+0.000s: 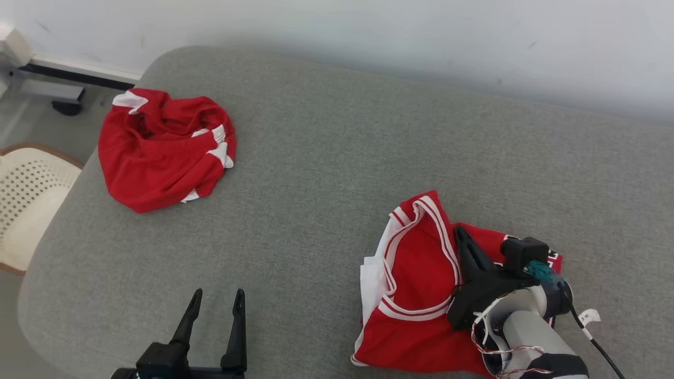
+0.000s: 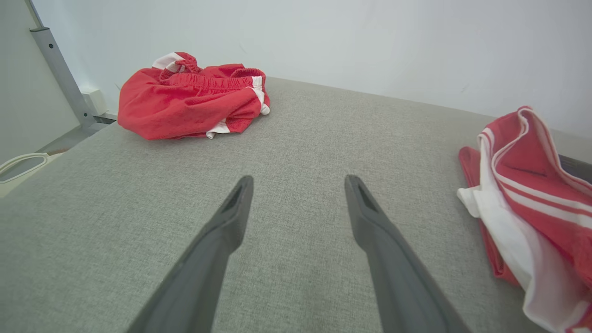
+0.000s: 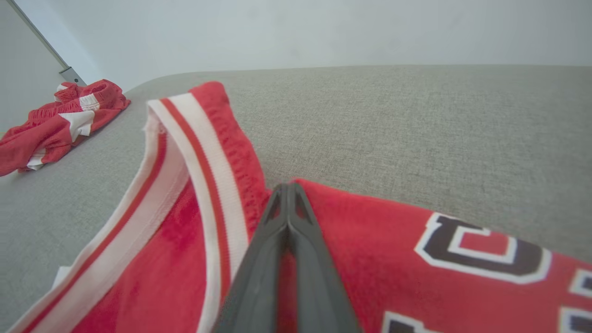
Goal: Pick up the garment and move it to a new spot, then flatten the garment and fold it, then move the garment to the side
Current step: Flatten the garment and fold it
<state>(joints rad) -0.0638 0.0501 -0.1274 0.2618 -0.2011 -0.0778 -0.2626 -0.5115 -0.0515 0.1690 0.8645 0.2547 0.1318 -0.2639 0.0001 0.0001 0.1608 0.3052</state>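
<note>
The garment [image 1: 416,273] is a red jersey with white-and-red striped trim and black lettering, lying crumpled at the near right of the grey padded surface [image 1: 337,158]. My right gripper [image 1: 459,231] rests over it, fingers shut and pinching the fabric near the striped neckline. In the right wrist view the closed tips of the right gripper [image 3: 287,187] sit at a raised fold of the garment [image 3: 393,240]. My left gripper [image 1: 218,297] is at the near left, open and holding nothing. In the left wrist view the left gripper [image 2: 298,182] points over bare surface, with the garment [image 2: 532,185] to its right.
Red shorts with white trim [image 1: 163,152] lie bunched at the far left corner; these shorts [image 2: 189,101] also show ahead of the left fingers. A pale perforated basket [image 1: 26,200] stands off the left edge. A white wall runs behind.
</note>
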